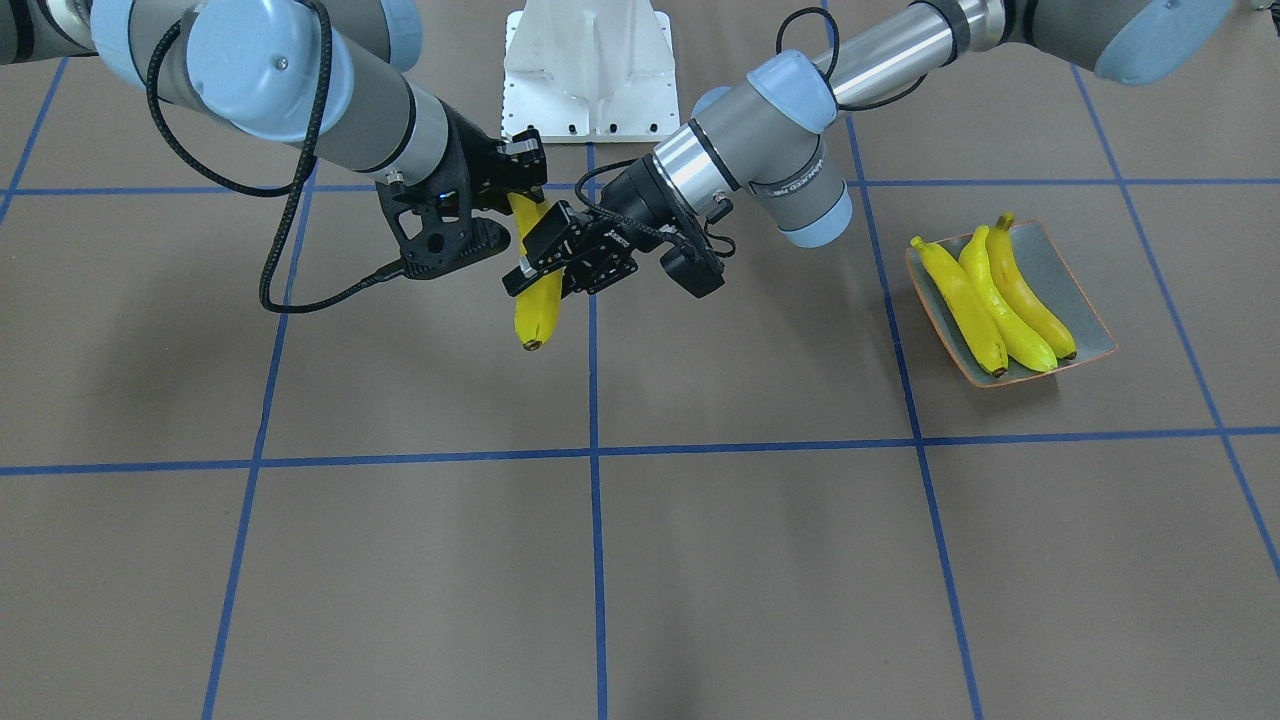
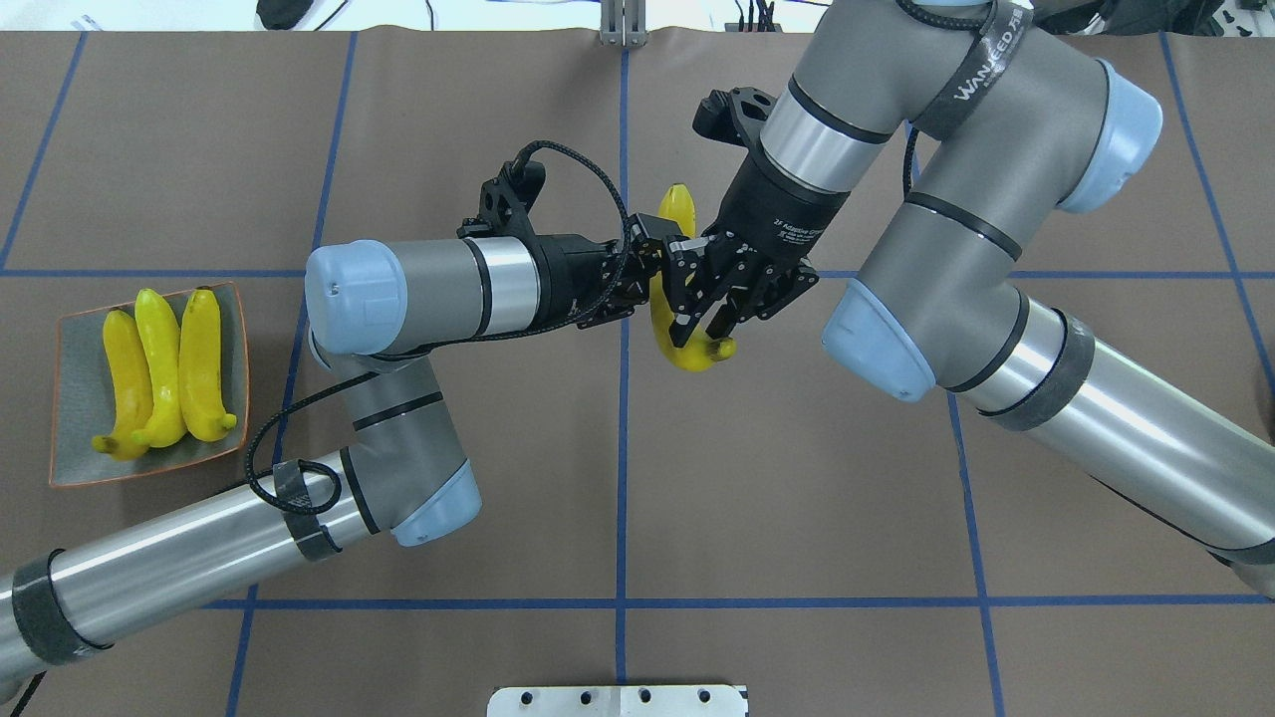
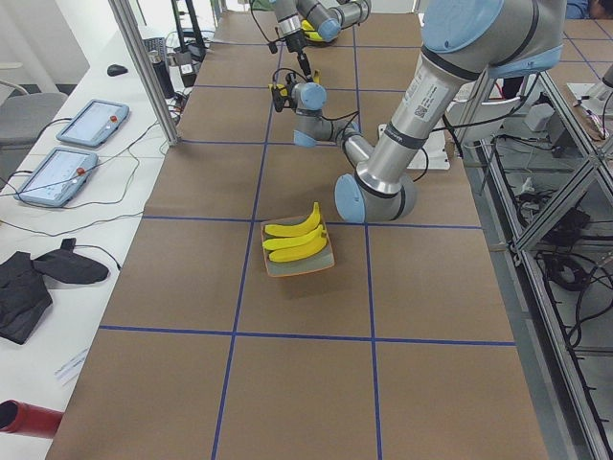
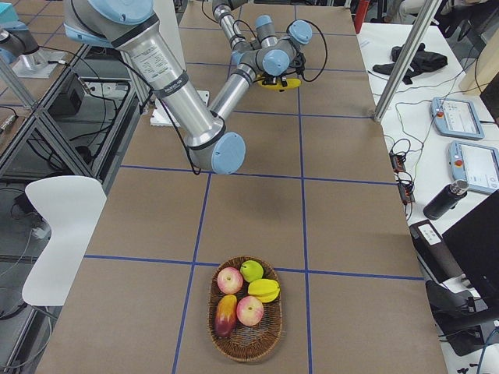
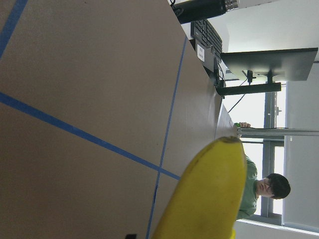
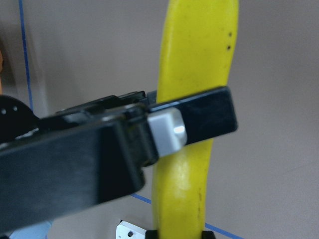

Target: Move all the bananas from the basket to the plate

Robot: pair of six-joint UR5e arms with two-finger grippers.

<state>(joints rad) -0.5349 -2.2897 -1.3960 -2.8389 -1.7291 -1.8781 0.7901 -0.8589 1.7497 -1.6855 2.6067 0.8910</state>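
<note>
The counter (image 1: 700,560) is brown with a blue grid. Three bananas (image 1: 998,300) are bright yellow with dark tips, on a grey-green plate (image 1: 1065,275) with a thin orange rim, and the fourth banana (image 1: 538,305) is the same yellow. The left arm (image 2: 418,284) and right arm (image 2: 956,239) are grey with pale blue caps.

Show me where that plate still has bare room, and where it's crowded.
The squarish grey-green plate with the orange rim has one bare strip, between its left rim and the three yellow bananas; their other side is tight against the rim. Mid-table is crowded: the left tool and right tool meet on the fourth yellow banana.
</note>
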